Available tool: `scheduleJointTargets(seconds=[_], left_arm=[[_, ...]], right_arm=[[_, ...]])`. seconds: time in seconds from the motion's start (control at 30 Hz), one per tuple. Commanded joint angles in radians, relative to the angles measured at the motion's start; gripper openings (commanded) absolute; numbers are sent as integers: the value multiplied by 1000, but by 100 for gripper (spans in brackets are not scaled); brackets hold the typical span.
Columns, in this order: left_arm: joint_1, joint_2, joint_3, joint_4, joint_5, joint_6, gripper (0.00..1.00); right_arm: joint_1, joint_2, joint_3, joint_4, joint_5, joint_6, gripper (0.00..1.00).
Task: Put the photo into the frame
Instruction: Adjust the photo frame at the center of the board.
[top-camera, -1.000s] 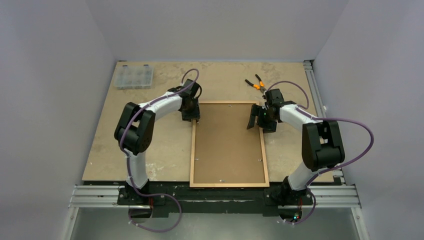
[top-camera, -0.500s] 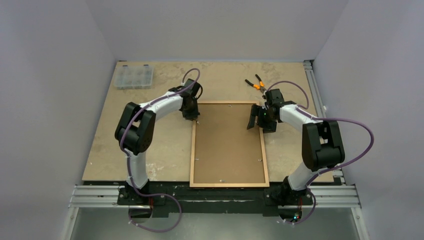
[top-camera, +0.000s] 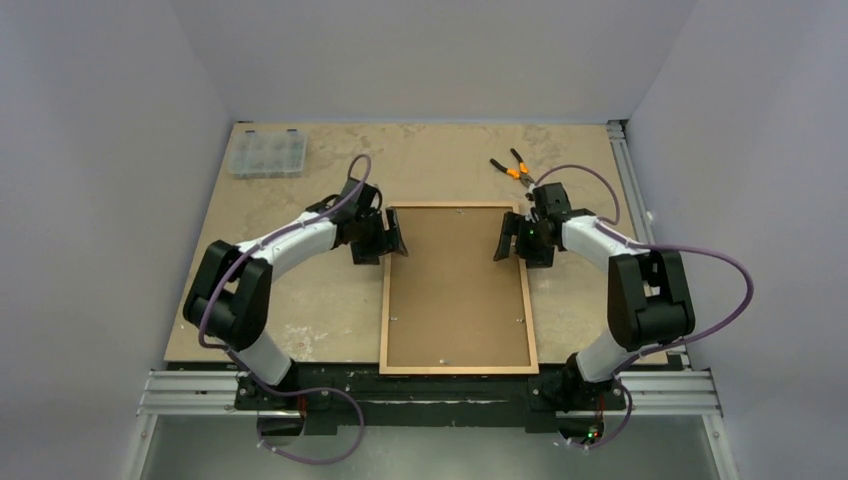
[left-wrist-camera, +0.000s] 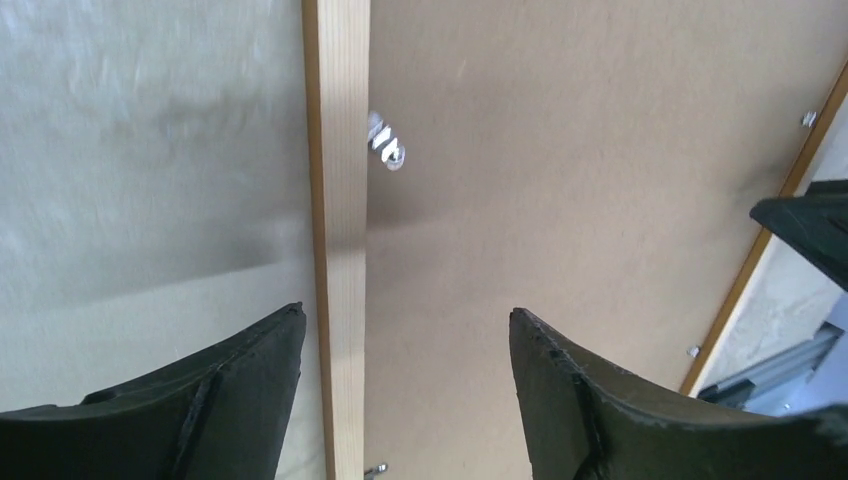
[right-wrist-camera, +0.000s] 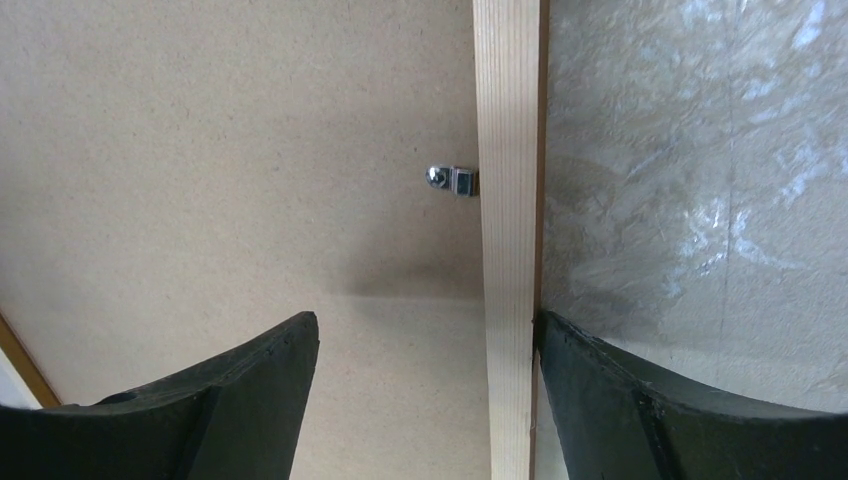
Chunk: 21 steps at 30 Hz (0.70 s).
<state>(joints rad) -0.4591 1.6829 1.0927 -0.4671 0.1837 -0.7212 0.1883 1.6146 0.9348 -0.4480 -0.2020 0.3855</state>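
Grey walls on 3 sides, and a mottled tan table (top-camera: 450, 165) w/ metal rails at the near edge. You've got the frame (top-camera: 385, 300) lying flat, back side up, long side running away from the bases, btwn the two claws. A brown backing board (top-camera: 457, 290) fills it inside the moulding.

L claw (top-camera: 397, 237): spread wide, gripping nothing, over the frame's L rail near the far corner. In its wrist view the rail runs up btwn the fingers, closer to the L one, w/ board under the rest of the gap. L-side clip (left-wrist-camera: 385, 145) sits just ahead of the claw, on the board against the rail.

R claw (top-camera: 505, 240): also spread wide, gripping nothing, over the R rail approx opposite the L claw. In its wrist view the rail passes just inside the R finger, board under the gap, bare table outside. R-side clip (right-wrist-camera: 450, 180) is straight ahead of the gap, touching the rail.

You can't tell whether either claw's tips touch the wood.

Pliers (top-camera: 512, 166) w/ orange handles lie on the table just beyond the R claw. A clear parts box (top-camera: 267, 153) is well apart from the L claw, off to its far left.
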Motion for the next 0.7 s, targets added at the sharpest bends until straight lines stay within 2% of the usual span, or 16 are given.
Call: scheduleJointTargets(seconds=[0.0,0.13,0.27,0.5,0.67], left_arm=[[4,-101,-143,96,93,-70,73],[4,-123,-250,187,160,-114,73],[1,-86,-230,220,196,-123,73],[0,62,-42,184,256,-112,72],[-1,181,146,136,286,-103,72]], right_arm=[[2,-40,-58,-31,-38,15,79],[2,-73,-104,-44,-24,35,79],[5,-102,-156,-32,-57,53,79],[30,-167,-215,-38,-79,72,79],[105,-205,-233,-42,-72,111,79]])
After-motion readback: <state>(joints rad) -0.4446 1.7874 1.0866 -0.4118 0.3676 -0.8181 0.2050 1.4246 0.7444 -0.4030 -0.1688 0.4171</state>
